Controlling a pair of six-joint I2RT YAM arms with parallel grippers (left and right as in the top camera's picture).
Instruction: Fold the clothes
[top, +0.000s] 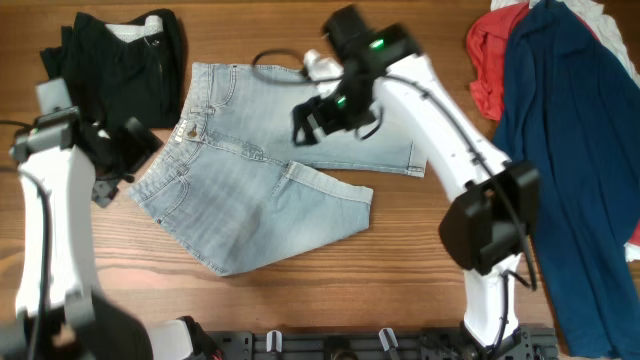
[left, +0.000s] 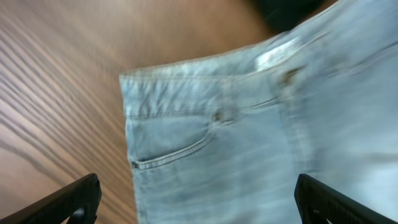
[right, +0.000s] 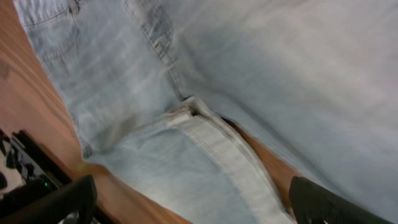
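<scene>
The denim shorts (top: 260, 190) could bunch if a pinch catches only the top layer and drags it. They lie flat just right of the black garment (top: 120, 60), waistband toward it, long axis running away from it. The left gripper (left: 196, 193), nearer that garment, and the right gripper (right: 186, 196), farther from it, hover over the shorts, both spread wide and empty.

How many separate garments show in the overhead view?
5: denim shorts at centre, black garment upper left, red garment, navy garment and white garment piled at right; pile may hide more.
</scene>
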